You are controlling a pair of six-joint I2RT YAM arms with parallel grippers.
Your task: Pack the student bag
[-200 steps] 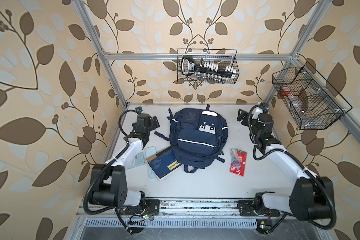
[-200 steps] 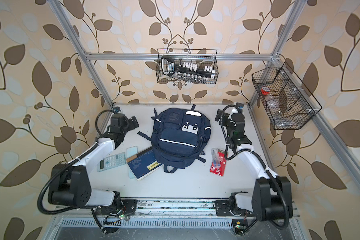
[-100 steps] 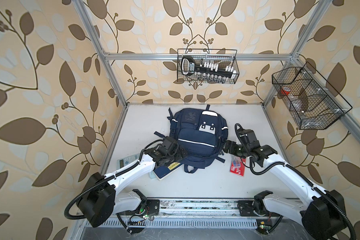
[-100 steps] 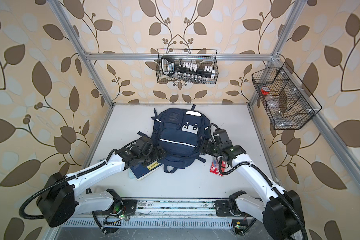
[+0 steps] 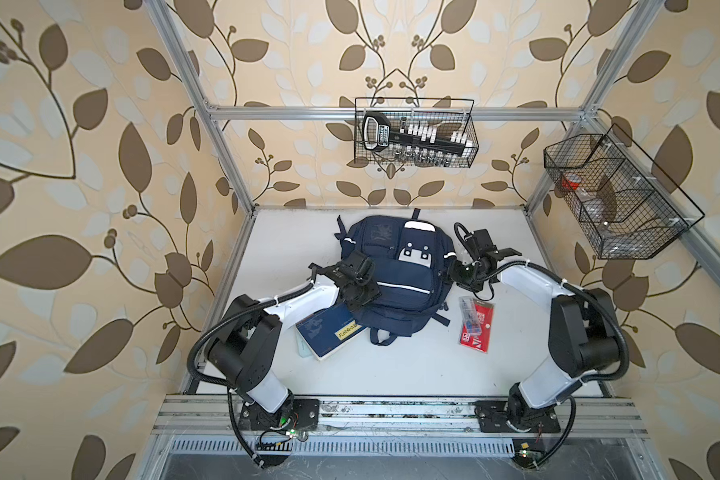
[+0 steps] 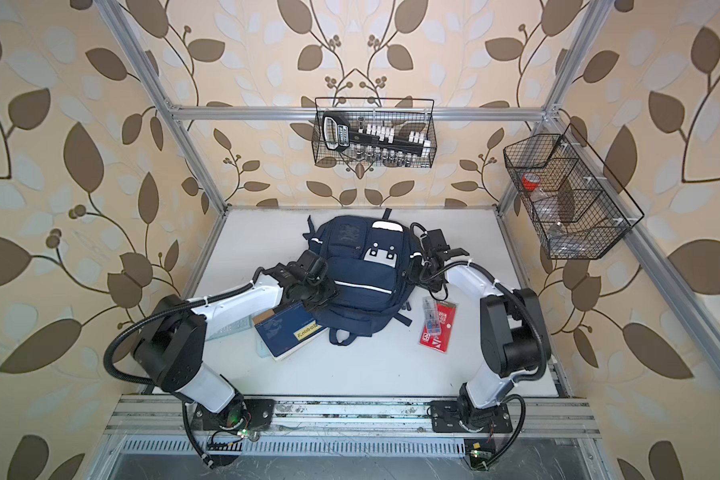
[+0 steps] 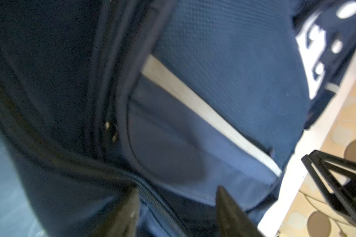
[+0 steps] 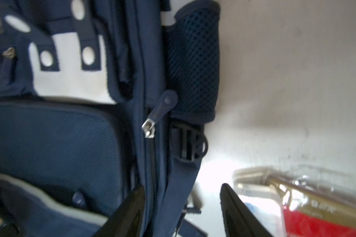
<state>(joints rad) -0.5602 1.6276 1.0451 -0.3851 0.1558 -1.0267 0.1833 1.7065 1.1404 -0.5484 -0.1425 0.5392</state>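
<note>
The student bag point(image 5: 395, 278) point(image 6: 362, 286), navy with white stripes and a white patch, lies flat in the middle of the table. My left gripper point(image 5: 360, 303) point(image 6: 319, 302) presses onto its lower left side. In the left wrist view the left gripper point(image 7: 177, 190) is open, with the bag's zip seam point(image 7: 152, 197) between the jaws. My right gripper point(image 5: 456, 274) point(image 6: 417, 275) is at the bag's right edge. In the right wrist view the right gripper point(image 8: 182, 188) is open astride the bag's side edge, just short of a zip pull point(image 8: 154, 121).
A blue book point(image 5: 333, 330) point(image 6: 287, 330) lies by the bag's lower left corner, half under the left arm. A red blister pack point(image 5: 476, 324) point(image 8: 317, 217) lies right of the bag. Wire baskets point(image 5: 414, 133) point(image 5: 616, 195) hang on the back and right walls.
Both arms swung in from the table's back corners to the bag's two sides. The right gripper has moved further up the bag's right edge. Both pairs of jaws have narrowed.
</note>
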